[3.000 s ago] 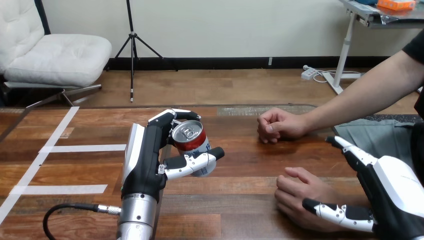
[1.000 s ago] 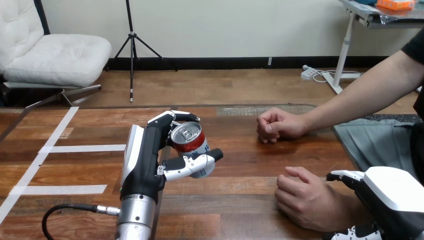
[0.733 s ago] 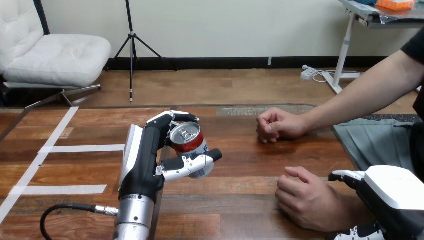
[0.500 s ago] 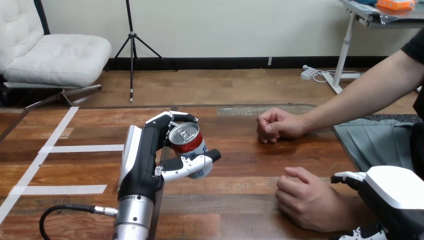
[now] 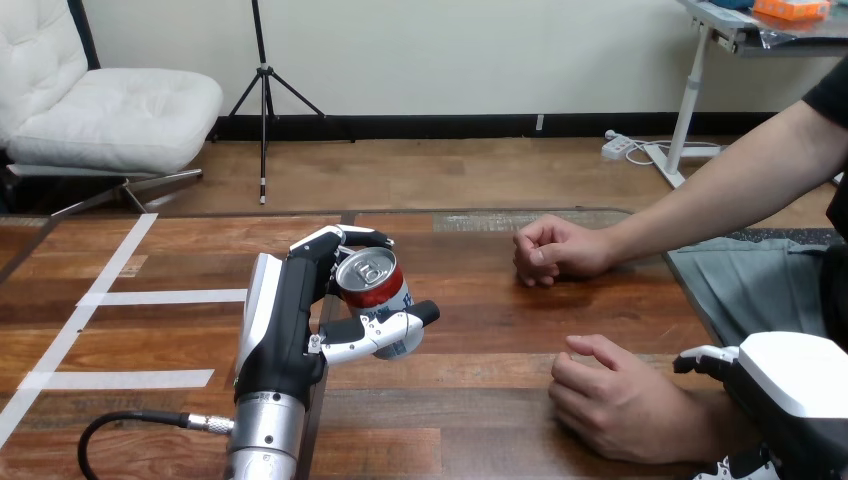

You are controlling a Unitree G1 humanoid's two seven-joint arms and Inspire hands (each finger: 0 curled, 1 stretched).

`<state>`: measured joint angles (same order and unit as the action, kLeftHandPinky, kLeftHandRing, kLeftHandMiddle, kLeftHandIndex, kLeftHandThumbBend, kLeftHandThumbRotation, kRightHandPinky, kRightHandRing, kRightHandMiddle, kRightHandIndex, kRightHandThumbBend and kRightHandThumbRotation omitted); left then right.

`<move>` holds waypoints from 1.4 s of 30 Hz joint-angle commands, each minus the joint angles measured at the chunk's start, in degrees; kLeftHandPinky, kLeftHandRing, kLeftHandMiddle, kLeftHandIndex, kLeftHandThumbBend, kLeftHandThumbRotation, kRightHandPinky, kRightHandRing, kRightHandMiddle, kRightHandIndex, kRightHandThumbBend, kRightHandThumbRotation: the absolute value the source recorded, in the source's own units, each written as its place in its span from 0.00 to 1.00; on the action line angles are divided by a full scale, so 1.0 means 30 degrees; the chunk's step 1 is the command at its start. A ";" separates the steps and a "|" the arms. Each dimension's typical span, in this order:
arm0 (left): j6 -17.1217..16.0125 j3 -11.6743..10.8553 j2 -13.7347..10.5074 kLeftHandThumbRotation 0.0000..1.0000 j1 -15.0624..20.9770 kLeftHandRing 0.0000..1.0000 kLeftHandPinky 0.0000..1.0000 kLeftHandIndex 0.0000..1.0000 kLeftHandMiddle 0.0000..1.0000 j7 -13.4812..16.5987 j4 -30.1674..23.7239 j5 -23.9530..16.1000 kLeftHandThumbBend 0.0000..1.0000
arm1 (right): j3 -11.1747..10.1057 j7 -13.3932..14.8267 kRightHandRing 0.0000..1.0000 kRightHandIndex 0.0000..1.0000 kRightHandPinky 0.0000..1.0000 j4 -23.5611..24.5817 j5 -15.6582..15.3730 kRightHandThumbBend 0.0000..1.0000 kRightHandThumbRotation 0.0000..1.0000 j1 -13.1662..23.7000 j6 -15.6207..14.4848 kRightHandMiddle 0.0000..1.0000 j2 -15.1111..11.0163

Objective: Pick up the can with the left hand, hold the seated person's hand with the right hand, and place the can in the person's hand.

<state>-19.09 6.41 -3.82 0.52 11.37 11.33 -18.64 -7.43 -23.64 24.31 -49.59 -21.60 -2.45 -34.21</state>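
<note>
Head view. At the near right edge, the right robot hand [image 5: 795, 385] is seen against the wrist of the person's nearer hand [image 5: 610, 395], which is laid loosely curled on the table [image 5: 480, 330]; whether that wrist is grasped cannot be told. Left of centre, the can [image 5: 372, 290], red with a silver top, is gripped by the left robot hand [image 5: 290, 320], whose fingers and thumb are curled round it. The can is tilted, and it is held well apart from both of the person's hands. Farther back at the right, the person's farther hand [image 5: 555, 250] is rested on the table as a fist.
</note>
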 commanded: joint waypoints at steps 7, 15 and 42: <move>-0.0511 -0.0108 -0.0001 0.00 0.1585 0.42 0.47 0.57 0.44 0.0091 -0.0331 0.0103 0.70 | 0.0140 -0.0087 0.81 0.81 0.89 0.0468 -0.0346 0.84 0.24 0.1329 -0.0310 0.82 -0.0557; -0.0572 -0.0131 0.0024 0.00 0.1603 0.42 0.46 0.57 0.44 0.0145 -0.0302 0.0121 0.70 | 0.0359 -0.0280 0.80 0.80 0.78 0.0330 -0.0750 0.83 0.24 0.1494 -0.0635 0.82 -0.0614; -0.0665 -0.0222 -0.0068 0.00 0.1475 0.42 0.46 0.57 0.44 0.0099 -0.0480 0.0111 0.70 | 0.1193 -0.0133 0.76 0.77 0.67 -0.0704 -0.0984 0.81 0.18 0.2346 -0.0854 0.79 -0.0457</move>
<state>-19.20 6.06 -3.81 0.54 11.41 11.33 -18.64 -4.36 -25.39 22.66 -51.93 -18.40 -5.29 -34.20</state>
